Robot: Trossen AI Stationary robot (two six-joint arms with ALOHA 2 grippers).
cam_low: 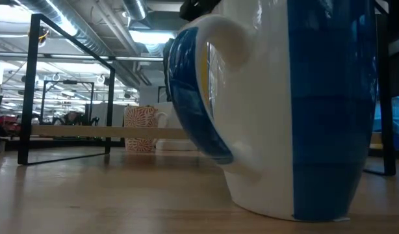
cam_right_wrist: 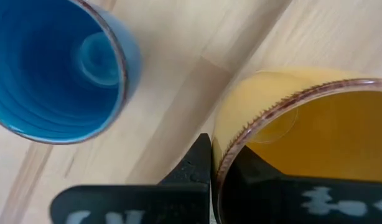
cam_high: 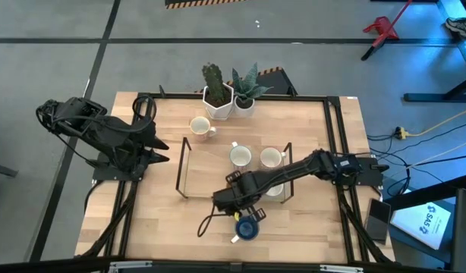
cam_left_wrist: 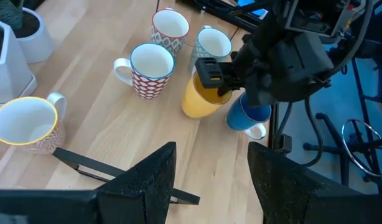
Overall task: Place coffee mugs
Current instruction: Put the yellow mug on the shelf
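Note:
My right gripper (cam_right_wrist: 223, 167) reaches over the table's near middle (cam_high: 244, 206) and is shut on the orange mug (cam_left_wrist: 199, 99). The blue mug (cam_high: 248, 228) stands upright on the table just beside it (cam_right_wrist: 54, 68) and fills the low view (cam_low: 303, 110). Several white patterned mugs stand upright farther back: one with red dots (cam_left_wrist: 150, 71), two behind it (cam_left_wrist: 170, 31) (cam_left_wrist: 213, 46), and one near the plant pots (cam_high: 201, 127). My left gripper (cam_left_wrist: 209, 180) waits open at the table's left side (cam_high: 153, 144), touching nothing. My right gripper holds the orange mug by its rim (cam_right_wrist: 241, 146), one finger inside the mug (cam_right_wrist: 272, 186) and one outside (cam_right_wrist: 197, 165), coming from above. The mug hangs about upright below the fingers (cam_left_wrist: 194, 109). Whether its base touches the table, I cannot tell.
A black wire frame (cam_high: 181, 167) stands on the table around the white mugs. Two white plant pots (cam_high: 218, 102) (cam_high: 245, 105) sit at the far edge. Bare wood lies to the left of the blue mug (cam_high: 165, 220). Cables and a stand lie right of the table.

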